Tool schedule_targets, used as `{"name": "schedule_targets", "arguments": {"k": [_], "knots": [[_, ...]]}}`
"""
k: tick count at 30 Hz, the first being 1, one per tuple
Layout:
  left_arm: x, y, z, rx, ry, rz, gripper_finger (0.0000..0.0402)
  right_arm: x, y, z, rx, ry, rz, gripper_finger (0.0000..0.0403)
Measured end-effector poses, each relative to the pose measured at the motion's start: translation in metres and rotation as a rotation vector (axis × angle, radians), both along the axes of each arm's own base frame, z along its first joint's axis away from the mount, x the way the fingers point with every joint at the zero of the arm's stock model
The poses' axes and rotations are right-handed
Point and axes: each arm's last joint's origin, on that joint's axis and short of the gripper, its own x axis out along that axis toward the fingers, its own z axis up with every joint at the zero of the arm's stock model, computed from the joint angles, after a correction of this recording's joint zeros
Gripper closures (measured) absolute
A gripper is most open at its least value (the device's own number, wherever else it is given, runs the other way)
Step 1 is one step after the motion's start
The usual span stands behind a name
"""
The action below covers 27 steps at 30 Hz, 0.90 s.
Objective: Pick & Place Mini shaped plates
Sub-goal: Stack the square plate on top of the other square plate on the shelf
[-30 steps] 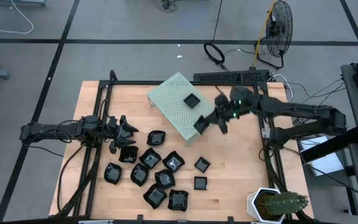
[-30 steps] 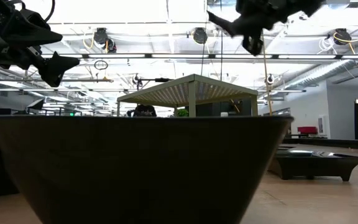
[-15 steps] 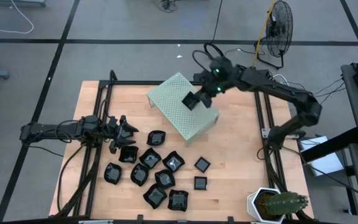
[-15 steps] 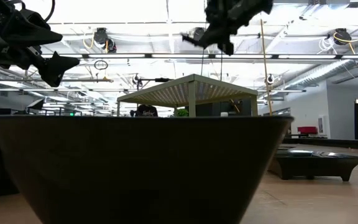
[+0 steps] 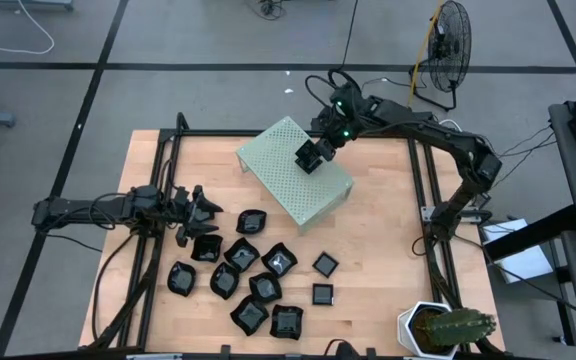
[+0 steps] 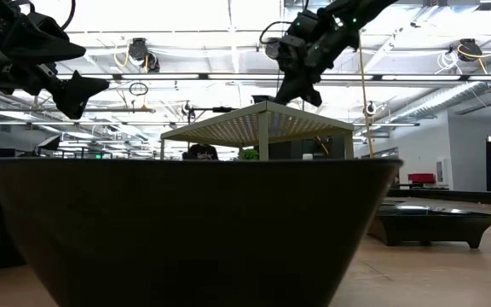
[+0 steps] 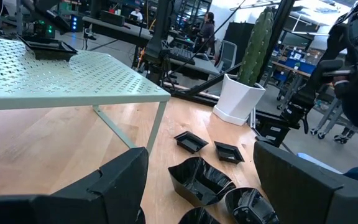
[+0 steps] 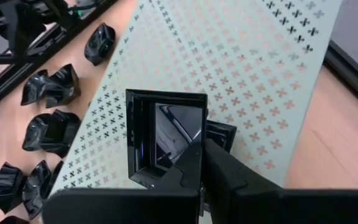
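Observation:
A pale green perforated box (image 5: 290,188) stands on legs at the table's far middle. My right gripper (image 5: 313,156) hovers over its top, shut on a small square black mini plate (image 8: 163,134). Another small square plate (image 8: 224,134) lies on the box top, partly hidden under the held one. Several more glossy black mini plates (image 5: 253,285) lie flat on the wooden table between the box and the near edge. My left gripper (image 5: 200,212) waits at the table's left side, level and open, beside those plates. My right gripper pinches the square plate by one side of its rim, near a corner (image 8: 188,163), between its two fingers (image 8: 229,177). The fingers slant down from the table's far right. The plate is tilted, its hollow facing the wrist camera, and hangs clear just above the box top (image 6: 258,109).
A cactus in a white pot (image 5: 443,328) stands at the near right corner. Black frame rails (image 5: 168,180) run along the table's left and right sides. One dark plate (image 6: 194,230) fills the low view's foreground. Bare wood shows to the right of the box.
My right gripper has carried the square plate from the box's near right edge toward the far edge, over the box top. It now sits above the plate lying there, and it has tipped further downward. It stays shut on the plate.

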Motion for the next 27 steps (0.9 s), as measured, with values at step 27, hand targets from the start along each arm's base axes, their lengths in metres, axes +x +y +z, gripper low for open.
{"name": "schedule_targets", "arguments": {"k": [27], "knots": [[0.0, 0.0, 0.0, 0.0, 0.0, 0.0, 0.0105, 0.003, 0.005, -0.018, -0.027, 0.042, -0.008, 0.0345]]}}
